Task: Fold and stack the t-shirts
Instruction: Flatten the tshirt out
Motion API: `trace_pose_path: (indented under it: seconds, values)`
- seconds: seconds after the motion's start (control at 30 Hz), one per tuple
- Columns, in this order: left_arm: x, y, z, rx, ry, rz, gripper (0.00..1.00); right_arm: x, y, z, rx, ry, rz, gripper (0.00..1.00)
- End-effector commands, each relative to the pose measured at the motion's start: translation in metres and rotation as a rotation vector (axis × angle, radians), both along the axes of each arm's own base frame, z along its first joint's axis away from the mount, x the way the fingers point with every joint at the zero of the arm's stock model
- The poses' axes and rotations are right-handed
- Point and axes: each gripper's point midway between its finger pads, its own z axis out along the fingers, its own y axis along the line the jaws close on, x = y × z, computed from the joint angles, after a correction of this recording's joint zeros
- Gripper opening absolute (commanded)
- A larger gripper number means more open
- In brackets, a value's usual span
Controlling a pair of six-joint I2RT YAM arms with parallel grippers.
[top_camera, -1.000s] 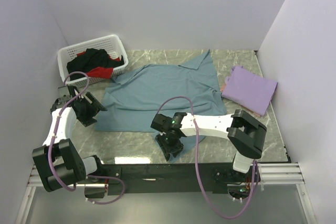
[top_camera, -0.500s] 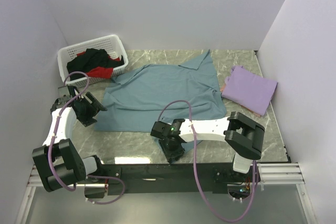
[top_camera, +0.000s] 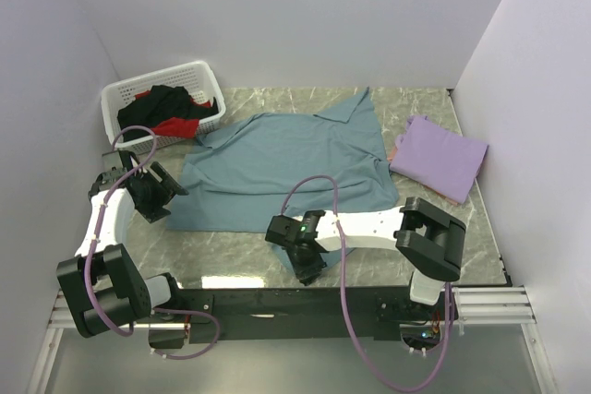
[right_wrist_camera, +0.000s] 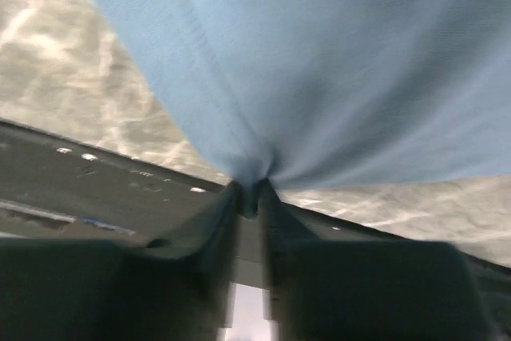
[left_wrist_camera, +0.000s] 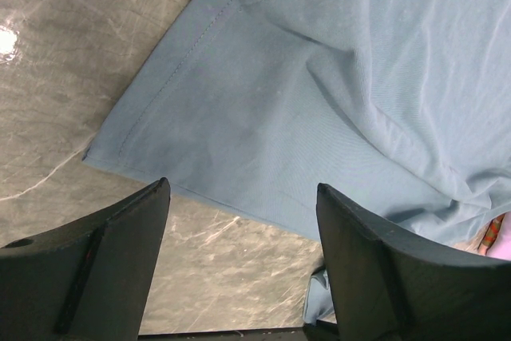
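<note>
Mostly, teal t-shirt [top_camera: 286, 159] drapes marble table [top_camera: 231, 248]; pale walls [top_camera: 277, 16].

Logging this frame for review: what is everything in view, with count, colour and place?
table: one, grey marble, under everything
basket: one, white slotted, far left corner
black shirt: one, black, crumpled in the basket
red shirt: one, red, in the basket, partly under the black one
teal-blue t-shirt: one, dusty teal-blue, spread across the middle
lavender t-shirt: one, lavender-purple, folded at the right side
left end effector: one, black, open above the teal-blue t-shirt's near-left corner
right end effector: one, black, closed on the teal-blue t-shirt's near hem
</note>
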Motion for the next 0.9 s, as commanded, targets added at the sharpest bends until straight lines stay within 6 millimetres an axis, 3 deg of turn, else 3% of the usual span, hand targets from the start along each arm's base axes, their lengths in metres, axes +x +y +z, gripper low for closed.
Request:
trace_pose_path:
  seconds: [0.0, 0.1, 0.2, 0.33, 0.47, 0.57, 0.63, 0.77, 0.87]
  values:
    - [0.004, 0.004, 0.005, 0.013, -0.032, 0.017, 0.79, -0.001, -0.029, -0.032, -0.130, -0.018, -0.028, 0.16]
    - [0.004, 0.008, 0.005, 0.033, -0.032, 0.043, 0.78, 0.007, -0.040, -0.031, -0.153, -0.038, -0.061, 0.00]
    - [0.004, 0.011, 0.005, 0.050, -0.030, 0.059, 0.78, 0.011, -0.051, -0.026, -0.147, -0.031, -0.095, 0.00]
    - [0.002, 0.014, 0.005, 0.090, -0.018, 0.087, 0.75, 0.025, -0.062, -0.003, -0.118, -0.069, -0.135, 0.00]
    - [0.002, 0.025, 0.001, 0.217, 0.015, 0.153, 0.71, 0.042, -0.090, 0.013, -0.144, -0.084, -0.224, 0.00]
    - [0.002, 0.022, -0.001, 0.213, 0.023, 0.153, 0.70, 0.053, -0.109, 0.022, -0.135, -0.099, -0.305, 0.00]
    - [0.000, 0.031, -0.004, 0.250, 0.038, 0.199, 0.69, 0.059, -0.115, 0.030, -0.106, -0.115, -0.325, 0.00]
    - [-0.006, 0.043, -0.014, 0.295, 0.059, 0.291, 0.64, 0.064, -0.128, 0.034, -0.096, -0.116, -0.344, 0.00]
    - [-0.009, 0.039, -0.025, 0.268, 0.079, 0.307, 0.62, 0.066, -0.133, 0.035, -0.077, -0.117, -0.349, 0.00]
